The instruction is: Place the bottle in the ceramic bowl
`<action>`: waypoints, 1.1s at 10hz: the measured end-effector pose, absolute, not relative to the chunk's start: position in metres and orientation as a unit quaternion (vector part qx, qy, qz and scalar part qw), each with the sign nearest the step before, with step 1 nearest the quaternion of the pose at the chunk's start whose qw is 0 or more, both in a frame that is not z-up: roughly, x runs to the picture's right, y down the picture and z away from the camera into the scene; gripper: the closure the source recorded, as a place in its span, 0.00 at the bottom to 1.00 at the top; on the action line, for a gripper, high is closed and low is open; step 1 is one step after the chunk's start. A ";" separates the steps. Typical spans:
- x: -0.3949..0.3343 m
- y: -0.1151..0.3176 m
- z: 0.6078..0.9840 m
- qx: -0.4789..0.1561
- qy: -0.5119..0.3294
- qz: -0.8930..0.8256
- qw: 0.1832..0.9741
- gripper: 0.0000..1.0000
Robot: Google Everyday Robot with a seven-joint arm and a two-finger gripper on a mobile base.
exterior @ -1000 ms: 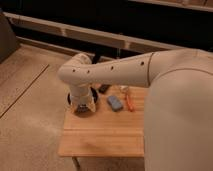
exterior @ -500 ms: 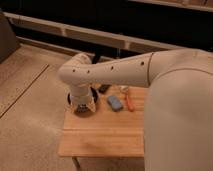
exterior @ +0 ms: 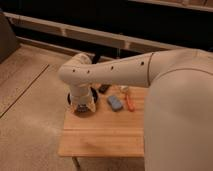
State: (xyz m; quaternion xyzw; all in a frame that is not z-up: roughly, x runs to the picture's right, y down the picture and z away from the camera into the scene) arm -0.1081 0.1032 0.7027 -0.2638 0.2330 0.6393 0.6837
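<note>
The dark blue-black ceramic bowl (exterior: pixel 93 108) sits at the left rear corner of the small wooden table (exterior: pixel 102 132). My arm's wrist covers most of it. My gripper (exterior: pixel 82 106) hangs straight down over the bowl, its tip well above the rim. A pale patch shows at the gripper's tip, but I cannot tell whether it is the bottle or part of the gripper. No bottle shows anywhere else on the table.
A blue oblong pad (exterior: pixel 115 102) lies just right of the bowl. An orange stick-like item (exterior: pixel 130 103) lies beside it, and a small dark object (exterior: pixel 104 89) sits at the table's rear edge. My white arm and body fill the right side.
</note>
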 end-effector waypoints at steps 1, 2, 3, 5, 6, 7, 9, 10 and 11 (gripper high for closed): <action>-0.108 0.103 0.703 -0.264 0.233 0.639 0.684 0.35; -0.108 0.103 0.703 -0.264 0.233 0.639 0.684 0.35; -0.108 0.103 0.703 -0.264 0.233 0.639 0.684 0.35; -0.108 0.103 0.703 -0.264 0.233 0.639 0.684 0.35; -0.108 0.103 0.703 -0.264 0.233 0.639 0.684 0.35; -0.108 0.102 0.702 -0.262 0.232 0.640 0.685 0.35; -0.110 0.086 0.707 -0.235 0.212 0.651 0.690 0.35; -0.112 0.069 0.712 -0.211 0.188 0.659 0.697 0.35; -0.117 0.044 0.714 -0.180 0.146 0.664 0.711 0.35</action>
